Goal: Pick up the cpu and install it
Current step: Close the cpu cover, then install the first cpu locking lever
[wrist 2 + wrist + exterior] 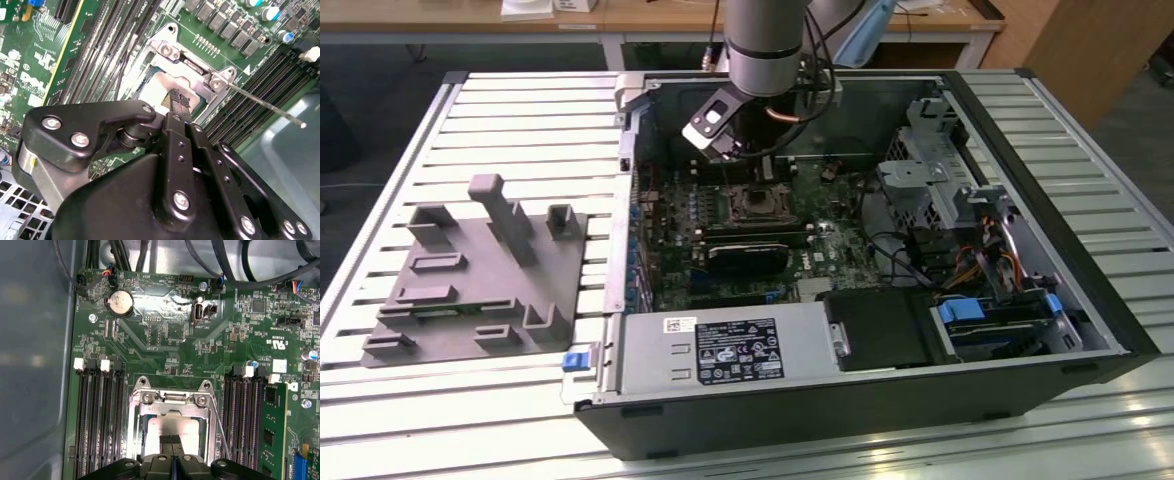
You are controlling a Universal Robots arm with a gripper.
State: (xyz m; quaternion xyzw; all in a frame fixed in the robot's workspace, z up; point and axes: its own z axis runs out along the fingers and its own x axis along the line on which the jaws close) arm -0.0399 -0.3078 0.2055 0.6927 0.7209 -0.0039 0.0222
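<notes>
The cpu [172, 424], a small square chip with a dull silver-grey top, lies flat inside the socket on the green board of an open computer. Its metal face points up. Being square it has no long axis, and its edges run parallel to the socket's sides. Nearest the wrist cameras, the black gripper [172, 439] has its two ribbed fingers pressed together with no gap between them. Their tips sit over the middle of the chip, and in both wrist views it is unclear whether they touch it. Around the chip is the metal socket frame [170, 398], with a thin wire lever [220, 425] standing up along one side. Rows of black memory slots [97, 415] flank the socket, and one green memory stick [272, 435] stands in the set beside the lever. Farther off on the board are a round coin battery [120, 303] and then black cables [225, 260]. In the exterior view the arm [767, 40] reaches down into the computer case [1067, 200], which lies on its side on a slatted table [520, 110]. A grey plastic fixture [467, 270] sits on the table at the exterior view's left.
</notes>
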